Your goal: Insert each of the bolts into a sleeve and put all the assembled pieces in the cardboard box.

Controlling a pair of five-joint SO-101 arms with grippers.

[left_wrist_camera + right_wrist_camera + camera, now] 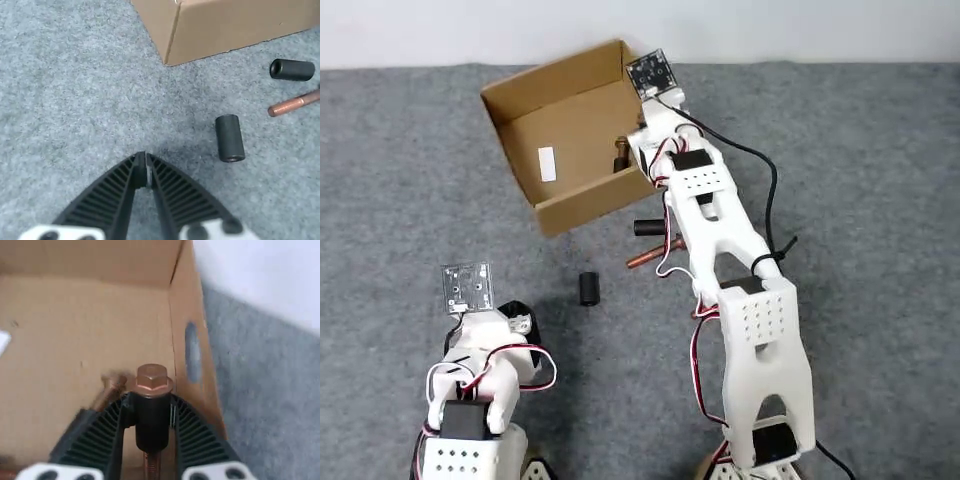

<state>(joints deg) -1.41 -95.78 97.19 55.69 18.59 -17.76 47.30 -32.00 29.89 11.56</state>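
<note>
The open cardboard box (pixel 525 95) sits at the back of the table. My right gripper (pixel 152 412) hangs over its inside near the right wall, shut on a black sleeve (pixel 152 425) with a copper bolt (pixel 154 380) through it. A second copper bolt head (pixel 111 389) lies blurred on the box floor beside it. In front of the box lie a loose black sleeve (pixel 588 288), another black sleeve (pixel 648 227) and a bare copper bolt (pixel 650 257). My left gripper (pixel 145 167) is shut with nothing in it, low over the carpet, short of the nearer sleeve (pixel 230 137).
Grey carpet covers the table. A white label (pixel 547 163) is stuck on the box floor. The right arm (pixel 720 230) stretches from the front right to the box, passing just beside the loose bolt and sleeve. The box corner (pixel 172 50) stands ahead of the left gripper.
</note>
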